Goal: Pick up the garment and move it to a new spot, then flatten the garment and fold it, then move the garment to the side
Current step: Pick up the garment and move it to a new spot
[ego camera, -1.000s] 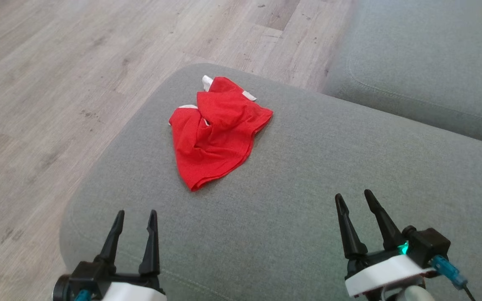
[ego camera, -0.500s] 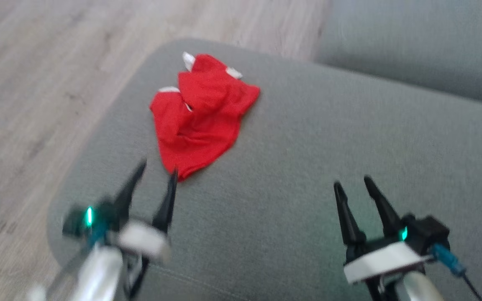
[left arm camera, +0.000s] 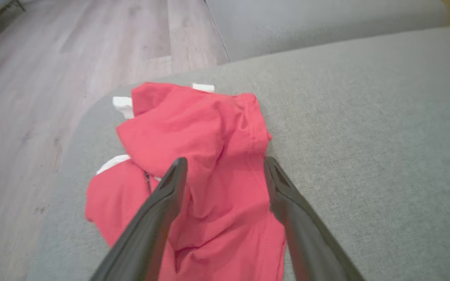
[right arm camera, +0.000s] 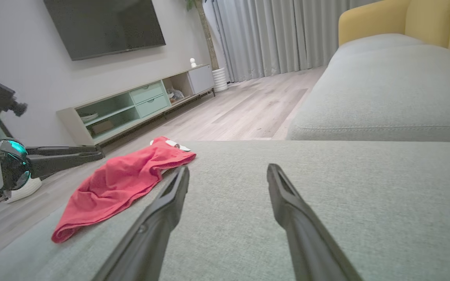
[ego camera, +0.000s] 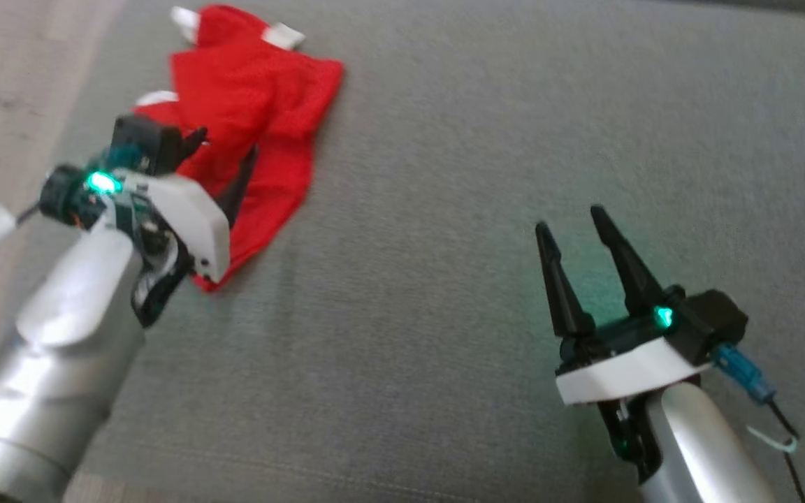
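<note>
Left wrist view looks down two long dark fingers of the left gripper, spread wide with nothing between them but the crumpled red garment with white trim lying beneath. Whether the tips touch the cloth, I cannot tell. From the head view, the left gripper sits over the near part of the garment, its silver forearm reaching in from the lower left.

The right gripper hangs well apart from the cloth, above bare fabric, its fingers also spread and holding nothing. In the right wrist view, the right gripper points across the seat with the garment off to its left.

The garment lies bunched near the rounded corner of a grey woven sofa cushion, close to the edge. Beyond that edge is pale wood-plank flooring. A second grey cushion stands further back, with a low media cabinet against the wall and grey curtains.
</note>
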